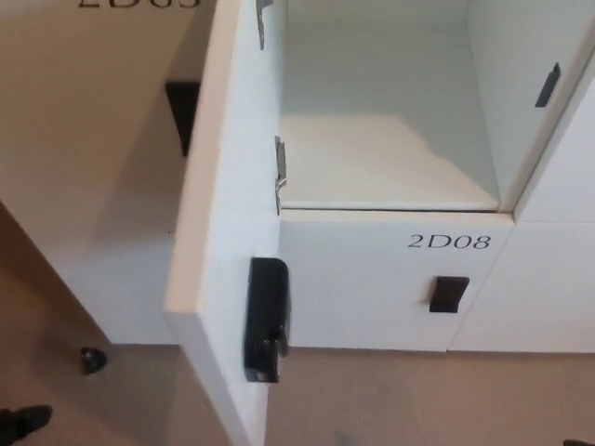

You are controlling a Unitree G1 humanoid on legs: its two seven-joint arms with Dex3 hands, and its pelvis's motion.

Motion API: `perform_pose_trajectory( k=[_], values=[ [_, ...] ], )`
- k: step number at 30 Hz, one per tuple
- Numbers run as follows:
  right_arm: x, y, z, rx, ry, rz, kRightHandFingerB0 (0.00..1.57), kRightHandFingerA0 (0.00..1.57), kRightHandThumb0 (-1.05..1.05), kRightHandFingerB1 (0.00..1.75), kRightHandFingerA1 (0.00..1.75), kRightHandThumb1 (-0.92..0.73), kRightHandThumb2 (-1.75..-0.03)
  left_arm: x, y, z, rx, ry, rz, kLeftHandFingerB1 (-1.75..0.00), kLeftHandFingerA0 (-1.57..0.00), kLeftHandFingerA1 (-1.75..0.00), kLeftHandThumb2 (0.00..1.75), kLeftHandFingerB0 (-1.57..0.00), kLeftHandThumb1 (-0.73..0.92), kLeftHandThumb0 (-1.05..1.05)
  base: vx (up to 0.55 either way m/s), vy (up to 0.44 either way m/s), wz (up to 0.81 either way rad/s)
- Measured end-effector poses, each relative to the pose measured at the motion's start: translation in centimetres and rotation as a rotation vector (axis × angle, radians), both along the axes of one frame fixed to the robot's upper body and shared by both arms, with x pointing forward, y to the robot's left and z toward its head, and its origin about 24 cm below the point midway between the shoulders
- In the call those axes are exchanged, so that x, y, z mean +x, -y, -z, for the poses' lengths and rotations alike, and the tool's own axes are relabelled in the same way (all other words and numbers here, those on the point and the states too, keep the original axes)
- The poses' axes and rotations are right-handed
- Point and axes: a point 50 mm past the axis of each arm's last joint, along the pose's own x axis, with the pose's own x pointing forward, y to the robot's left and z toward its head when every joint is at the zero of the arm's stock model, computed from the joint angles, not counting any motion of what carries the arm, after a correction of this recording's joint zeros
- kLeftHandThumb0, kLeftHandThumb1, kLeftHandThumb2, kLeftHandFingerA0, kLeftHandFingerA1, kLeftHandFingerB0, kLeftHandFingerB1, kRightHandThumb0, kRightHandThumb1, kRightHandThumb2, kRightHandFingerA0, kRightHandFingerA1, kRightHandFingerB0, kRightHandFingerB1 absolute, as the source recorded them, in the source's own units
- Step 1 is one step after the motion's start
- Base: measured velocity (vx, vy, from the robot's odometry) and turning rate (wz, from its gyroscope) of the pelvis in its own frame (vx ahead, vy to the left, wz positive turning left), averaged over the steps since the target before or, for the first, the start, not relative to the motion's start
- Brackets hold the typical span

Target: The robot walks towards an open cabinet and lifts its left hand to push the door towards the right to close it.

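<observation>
Fingers of both hands out of view; open cabinet [390, 158] compartment bare, door [218, 214] ajar.

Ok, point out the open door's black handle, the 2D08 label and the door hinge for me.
open door's black handle [266, 321], head view, middle of the handle body.
2D08 label [449, 242], head view, centre of the printed text.
door hinge [279, 174], head view, metal plate at the door's inner edge.
</observation>
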Motion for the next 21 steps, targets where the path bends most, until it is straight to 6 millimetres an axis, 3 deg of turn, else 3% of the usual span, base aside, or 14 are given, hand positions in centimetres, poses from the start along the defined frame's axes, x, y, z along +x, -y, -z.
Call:
perform_pose_trajectory(
  k=[10, 21],
  values=[
    [-0.41, -0.35, 0.27, 0.004, -0.016, -0.009, 0.49, 0.59, -0.3, 0.41, 0.46, -0.69, -0.61, -0.27, -0.16, 0.0, 0.02, -0.009, 0.004, -0.35, -0.47, -0.41, 0.6, -0.35, 0.7, -0.13, 0.06, 0.128, 0.13],
    [-0.2, -0.37, 0.22, 0.003, -0.011, -0.011, 0.49, 0.6, -0.3, 0.41, 0.47, -0.68, -0.6, -0.19, -0.05, -0.09, 0.042, -0.008, 0.017, -0.35, -0.48, -0.41, 0.6, -0.36, 0.69, -0.14, 0.06, -0.014, 0.04]
  ],
)
